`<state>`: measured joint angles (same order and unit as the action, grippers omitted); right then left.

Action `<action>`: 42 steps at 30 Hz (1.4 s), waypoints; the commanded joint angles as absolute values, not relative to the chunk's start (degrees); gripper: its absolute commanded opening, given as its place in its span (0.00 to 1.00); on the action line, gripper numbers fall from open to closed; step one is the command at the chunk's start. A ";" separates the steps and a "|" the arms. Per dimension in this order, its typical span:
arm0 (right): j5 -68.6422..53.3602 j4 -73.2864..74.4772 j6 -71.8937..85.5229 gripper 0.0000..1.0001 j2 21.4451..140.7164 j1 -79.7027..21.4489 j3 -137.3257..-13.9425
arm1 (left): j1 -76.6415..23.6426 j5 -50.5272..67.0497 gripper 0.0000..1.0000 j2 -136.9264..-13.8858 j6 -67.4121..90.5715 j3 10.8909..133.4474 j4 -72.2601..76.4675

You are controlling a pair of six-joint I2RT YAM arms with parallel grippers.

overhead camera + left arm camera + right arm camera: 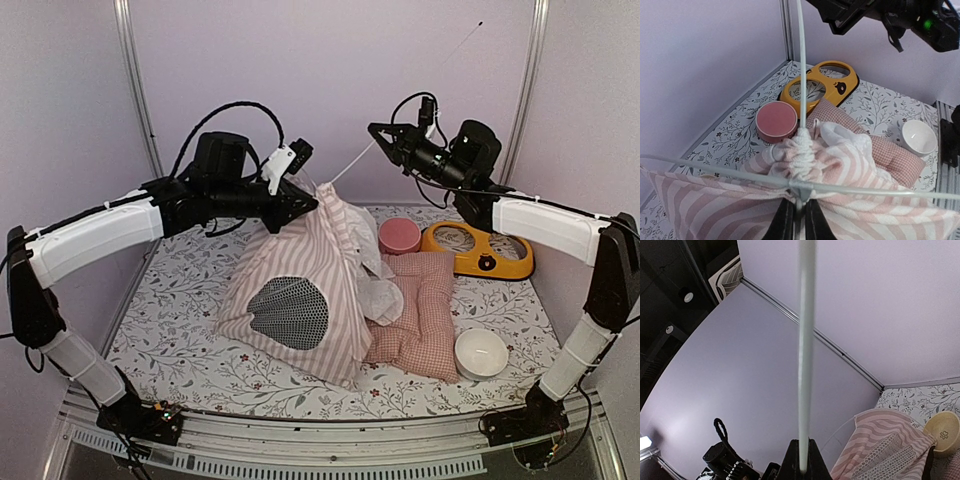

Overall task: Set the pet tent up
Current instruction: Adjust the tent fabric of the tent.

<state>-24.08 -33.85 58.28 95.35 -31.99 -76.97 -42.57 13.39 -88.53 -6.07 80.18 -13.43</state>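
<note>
Arching inward, both arms hung over the tent (300, 290), which stood mid-table against the cushion (420, 315); the left gripper (300, 200) was pinched tight on the tent at its peak; the right gripper (380, 135), raised higher, was clamped on a thin white pole (350, 163).

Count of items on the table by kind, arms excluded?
Pink-and-white striped fabric tent: 1
Pink checked square cushion: 1
Round dishes: 2, a pink dish and a white bowl
Yellow two-hole feeder tray: 1
Total: 5
</note>
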 commanded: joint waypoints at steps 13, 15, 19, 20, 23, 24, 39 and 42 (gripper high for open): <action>-30.98 -18.38 45.83 0.34 93.23 -37.22 -75.29 | -41.66 11.34 0.00 -85.95 -6.37 78.50 -10.04; -30.06 -16.56 41.70 0.44 91.45 -37.34 -74.12 | -41.66 11.66 0.00 -85.38 -6.48 78.09 -9.99; -27.31 -15.02 32.82 0.58 87.05 -38.13 -70.57 | -41.58 12.74 0.00 -84.55 -6.58 77.92 -10.23; -26.24 -14.83 29.68 0.60 85.87 -38.41 -69.88 | -41.57 12.88 0.00 -84.46 -6.58 78.07 -10.45; -23.95 -14.84 24.62 0.68 83.32 -38.84 -66.37 | -41.49 14.22 0.00 -84.51 -6.60 78.75 -11.27; -23.63 -14.67 22.50 0.69 82.98 -38.92 -66.33 | -41.45 14.77 0.00 -84.55 -6.54 78.87 -11.48; -17.17 -6.40 9.01 0.54 91.40 -45.19 -80.15 | -41.48 16.65 0.00 -84.41 -5.83 81.97 -13.96; -16.20 -4.30 8.06 0.53 91.89 -45.29 -81.45 | -41.47 16.16 0.00 -84.27 -5.91 82.24 -14.38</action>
<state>-18.24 -7.07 10.68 90.89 -45.06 -78.67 -42.13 15.68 -86.00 -6.44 79.83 -14.37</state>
